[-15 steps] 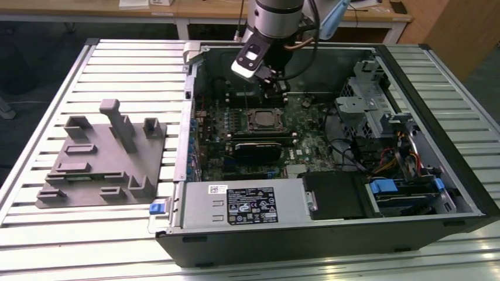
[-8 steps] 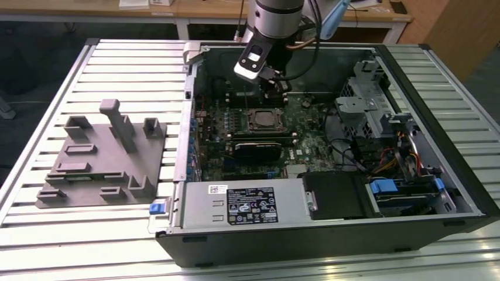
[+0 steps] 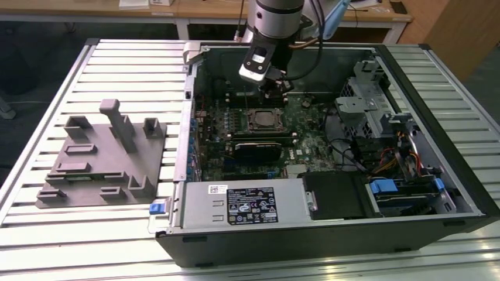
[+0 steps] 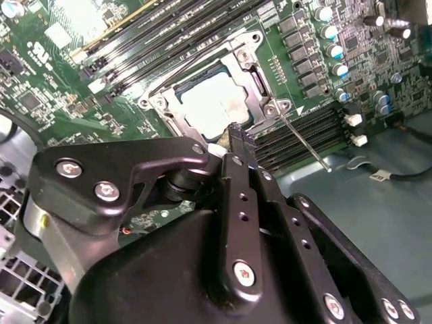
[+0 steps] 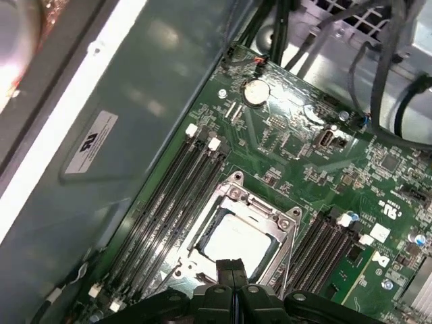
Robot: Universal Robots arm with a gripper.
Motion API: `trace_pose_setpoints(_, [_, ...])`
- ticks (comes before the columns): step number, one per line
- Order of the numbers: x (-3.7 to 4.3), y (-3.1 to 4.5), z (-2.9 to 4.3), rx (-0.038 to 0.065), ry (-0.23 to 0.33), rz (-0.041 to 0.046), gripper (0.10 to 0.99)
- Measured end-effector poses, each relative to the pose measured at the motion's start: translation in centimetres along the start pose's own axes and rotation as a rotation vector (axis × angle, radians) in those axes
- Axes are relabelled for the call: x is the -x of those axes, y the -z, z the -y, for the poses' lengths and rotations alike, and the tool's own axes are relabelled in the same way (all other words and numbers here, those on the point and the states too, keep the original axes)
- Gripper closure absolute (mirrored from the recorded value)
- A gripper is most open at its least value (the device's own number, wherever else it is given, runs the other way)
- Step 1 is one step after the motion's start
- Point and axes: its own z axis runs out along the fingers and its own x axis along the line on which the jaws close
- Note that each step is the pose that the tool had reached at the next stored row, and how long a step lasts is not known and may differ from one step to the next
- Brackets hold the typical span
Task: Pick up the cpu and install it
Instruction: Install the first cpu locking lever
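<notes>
The cpu (image 4: 214,106) (image 5: 237,241), a silvery square chip, lies flat in the dark socket frame (image 4: 251,62) (image 5: 262,206) on the green motherboard (image 3: 308,140). In the exterior view the cpu (image 3: 264,119) sits mid-board inside the open computer case. My gripper (image 3: 275,89) (image 4: 239,135) (image 5: 231,268) hangs just above the socket's edge, its black fingers pressed together with nothing between them. A thin metal lever (image 4: 305,143) sticks out beside the socket.
Memory slots (image 5: 169,196) flank the socket. A grey box with a white label (image 3: 242,202) and a drive cage with cables (image 3: 390,146) fill the case's near and right parts. A grey plastic fixture (image 3: 102,158) lies on the slatted table on the exterior view's left.
</notes>
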Motion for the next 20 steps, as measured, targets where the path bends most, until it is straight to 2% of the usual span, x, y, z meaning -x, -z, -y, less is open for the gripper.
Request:
trace_pose_setpoints(8, [0.00, 0.00, 0.00, -0.003, 0.073, -0.0018, 0.980])
trace_pose_setpoints(20, [0.00, 0.00, 0.00, -0.012, 0.250, -0.0061, 0.980])
